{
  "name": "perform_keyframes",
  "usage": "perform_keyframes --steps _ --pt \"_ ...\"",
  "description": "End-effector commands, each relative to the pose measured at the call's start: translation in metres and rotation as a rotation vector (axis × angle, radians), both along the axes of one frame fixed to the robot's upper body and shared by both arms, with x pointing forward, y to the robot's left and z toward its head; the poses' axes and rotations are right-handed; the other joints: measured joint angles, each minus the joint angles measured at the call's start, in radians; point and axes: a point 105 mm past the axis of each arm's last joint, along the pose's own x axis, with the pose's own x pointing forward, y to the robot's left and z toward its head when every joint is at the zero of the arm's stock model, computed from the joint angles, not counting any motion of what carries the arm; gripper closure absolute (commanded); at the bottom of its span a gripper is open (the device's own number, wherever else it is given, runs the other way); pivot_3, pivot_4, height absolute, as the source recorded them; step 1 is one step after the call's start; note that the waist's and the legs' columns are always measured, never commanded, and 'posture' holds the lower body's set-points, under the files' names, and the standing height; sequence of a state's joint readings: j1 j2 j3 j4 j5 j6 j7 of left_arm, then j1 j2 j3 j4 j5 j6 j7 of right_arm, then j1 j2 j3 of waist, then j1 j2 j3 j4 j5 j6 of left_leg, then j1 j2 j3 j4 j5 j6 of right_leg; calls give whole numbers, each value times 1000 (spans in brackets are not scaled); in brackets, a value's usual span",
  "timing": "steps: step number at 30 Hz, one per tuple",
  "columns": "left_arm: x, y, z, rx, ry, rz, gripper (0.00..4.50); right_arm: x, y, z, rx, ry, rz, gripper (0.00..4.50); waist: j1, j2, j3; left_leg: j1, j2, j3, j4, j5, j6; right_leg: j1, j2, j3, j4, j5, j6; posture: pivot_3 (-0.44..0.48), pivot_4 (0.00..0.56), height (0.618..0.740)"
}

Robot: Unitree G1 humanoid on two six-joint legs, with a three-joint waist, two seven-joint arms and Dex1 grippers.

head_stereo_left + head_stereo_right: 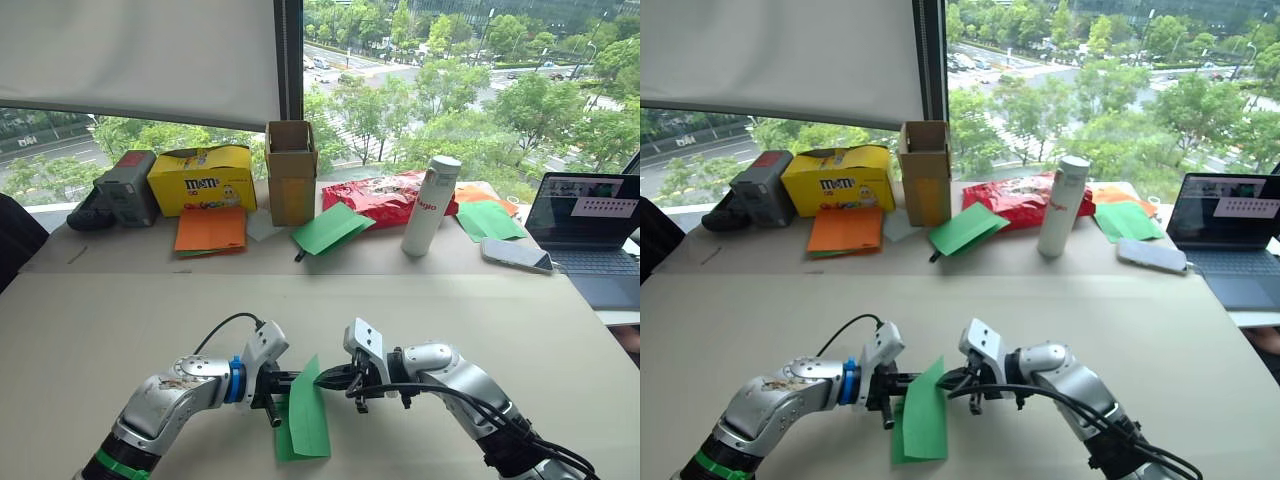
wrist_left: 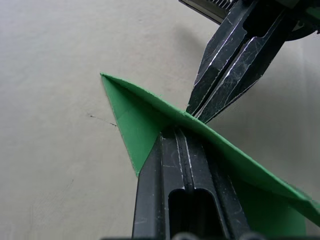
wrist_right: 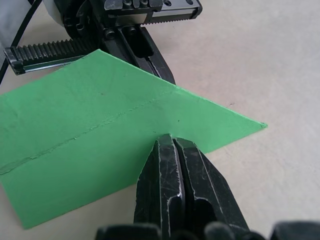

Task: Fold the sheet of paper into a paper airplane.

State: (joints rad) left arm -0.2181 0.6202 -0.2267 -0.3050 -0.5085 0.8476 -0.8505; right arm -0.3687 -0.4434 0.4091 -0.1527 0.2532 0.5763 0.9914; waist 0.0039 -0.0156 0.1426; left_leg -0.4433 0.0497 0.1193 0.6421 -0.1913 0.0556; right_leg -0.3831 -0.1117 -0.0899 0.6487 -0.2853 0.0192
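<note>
While both claws touch paper airplane point(image 1: 305, 410), left claw point(image 1: 290, 380), right claw point(image 1: 325, 380), m&m's box point(image 1: 202, 179) behind.

Silver arm shells are seen; the left gripper point(image 1: 285, 385) is marked by a blue ring, and black cables (thin, looped) are attached near the right gripper point(image 1: 330, 380).

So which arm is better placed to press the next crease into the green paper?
Probably the right. Both grippers, left and right, are shut against the green paper, meeting from opposite sides. The right presses on the outside of the paper's flap, near the crease line; the left is underneath, better as the holder.
</note>
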Motion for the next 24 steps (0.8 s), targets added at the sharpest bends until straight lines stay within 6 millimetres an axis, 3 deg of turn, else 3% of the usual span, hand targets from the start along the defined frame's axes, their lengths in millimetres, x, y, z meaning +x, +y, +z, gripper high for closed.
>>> perform_keyframes --steps 1,6,11,16,20,24 --pt "7 23 7 46 -26 21 4500 -1 7 0 4 -6 30 4477 -4 0 0 0 0 0 0 0 0 0 0 0 0 0 0 0 150 740" --pt "26 47 33 26 -80 74 4500 0 6 -14 -62 10 42 4477 -7 0 0 0 0 0 -1 1 -2 -2 1 0 1 0 0 0 150 740" --pt "16 23 60 -145 -97 -33 4500 5 2 -20 -119 -19 33 4477 -8 0 0 0 0 0 -1 1 -2 -1 1 0 1 0 0 0 150 740" --pt "-2 4 49 -151 -76 -140 4500 6 -3 -19 -120 -24 -12 4477 -10 0 0 0 0 0 -1 2 -4 -1 1 0 1 0 0 0 150 740" --pt "0 6 23 -21 -78 -143 4500 7 -11 -15 -108 -20 -63 4477 -5 0 0 0 0 0 -1 2 -3 -1 1 0 1 0 0 0 150 740" --pt "-4 9 11 33 -67 -182 4500 10 -16 -13 -103 -24 -90 4477 -2 0 0 0 -1 0 -1 2 -3 -1 1 0 1 0 0 0 150 740"
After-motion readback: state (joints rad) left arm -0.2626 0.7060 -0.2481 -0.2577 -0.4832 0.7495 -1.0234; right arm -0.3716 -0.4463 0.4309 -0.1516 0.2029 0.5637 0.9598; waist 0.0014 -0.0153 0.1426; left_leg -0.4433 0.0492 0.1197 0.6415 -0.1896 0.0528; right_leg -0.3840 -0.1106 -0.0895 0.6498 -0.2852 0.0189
